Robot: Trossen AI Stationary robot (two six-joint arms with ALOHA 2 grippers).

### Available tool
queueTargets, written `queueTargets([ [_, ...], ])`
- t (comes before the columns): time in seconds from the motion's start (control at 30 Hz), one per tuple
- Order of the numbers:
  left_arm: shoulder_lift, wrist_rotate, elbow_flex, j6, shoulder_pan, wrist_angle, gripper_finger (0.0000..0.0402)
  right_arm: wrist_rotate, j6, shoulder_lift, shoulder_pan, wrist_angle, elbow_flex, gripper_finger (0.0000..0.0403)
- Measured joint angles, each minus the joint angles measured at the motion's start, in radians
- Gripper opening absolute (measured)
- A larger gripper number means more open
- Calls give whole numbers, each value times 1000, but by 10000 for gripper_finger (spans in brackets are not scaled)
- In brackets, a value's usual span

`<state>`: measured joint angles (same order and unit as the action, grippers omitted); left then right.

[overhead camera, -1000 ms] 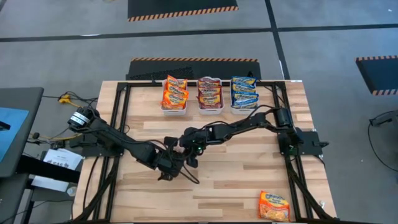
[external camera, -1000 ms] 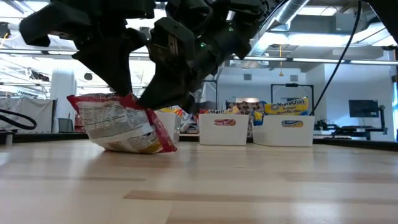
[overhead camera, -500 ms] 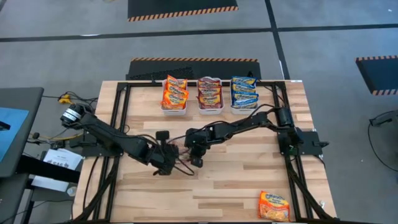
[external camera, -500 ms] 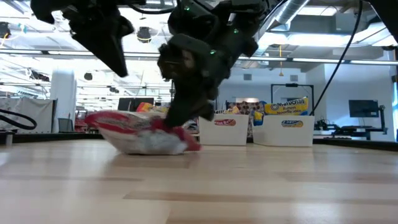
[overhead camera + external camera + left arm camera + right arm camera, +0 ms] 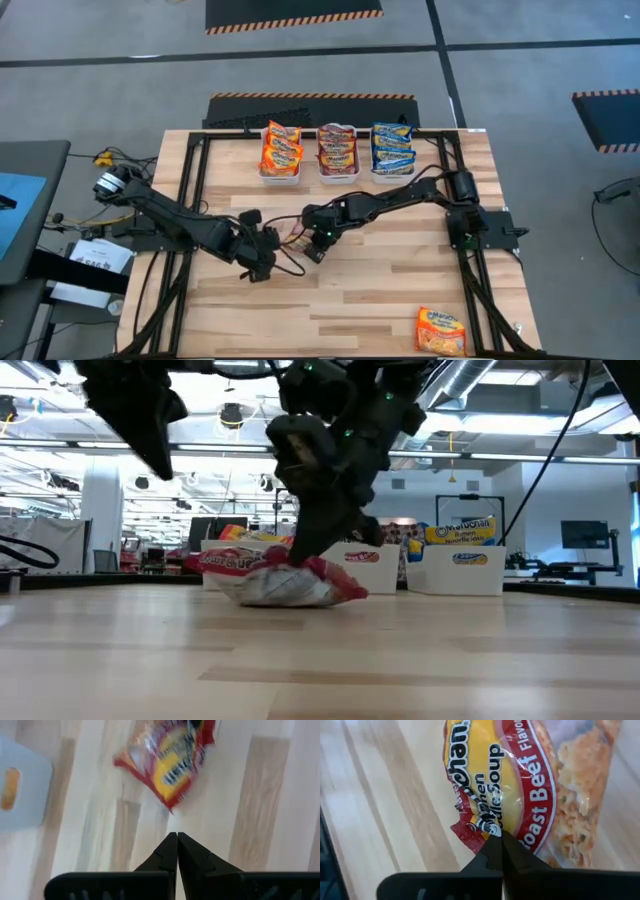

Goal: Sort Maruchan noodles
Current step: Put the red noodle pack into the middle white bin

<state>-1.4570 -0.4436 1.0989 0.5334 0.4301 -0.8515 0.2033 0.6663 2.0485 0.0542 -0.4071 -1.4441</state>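
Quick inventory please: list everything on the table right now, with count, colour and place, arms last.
Crinkly red plastic ramen packet: one, red with yellow print, lying at the table's middle, its edge pinched by the right gripper.
Orange plastic ramen packet: one, lying loose at the near right corner.
White rectangular plastic bins: three in a row at the far edge, holding orange, red and blue packets, left to right.
Wooden table: one, light wood.
Right gripper: shut on the red packet's edge.
Left gripper: shut, empty, beside that packet.

A crinkly red plastic Roast Beef ramen packet (image 5: 520, 795) lies flat at mid-counter, one edge pinched. Orange (image 5: 281, 148), maroon (image 5: 338, 150) and blue (image 5: 392, 146) packets stand stacked in three rows at the far edge. One orange packet (image 5: 442, 330) lies alone near the front right corner.
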Motion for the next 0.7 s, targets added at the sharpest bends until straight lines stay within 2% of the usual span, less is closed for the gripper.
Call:
queueTargets([
  [0.07,-1,7,-1,35,1,-3,0,-8,40,-13,5,0,2,4],
  [0.23,0,-20,0,128,15,-102,0,-4,225,-16,38,155,2,15],
  [0.37,11,-50,0,184,44,-175,0,-27,311,-2,61,234,-1,16],
  [0.53,34,-63,-1,241,91,-205,0,-39,347,4,70,240,1,24],
  [0.7,52,-58,0,317,113,-202,0,-41,334,3,66,253,0,62],
])
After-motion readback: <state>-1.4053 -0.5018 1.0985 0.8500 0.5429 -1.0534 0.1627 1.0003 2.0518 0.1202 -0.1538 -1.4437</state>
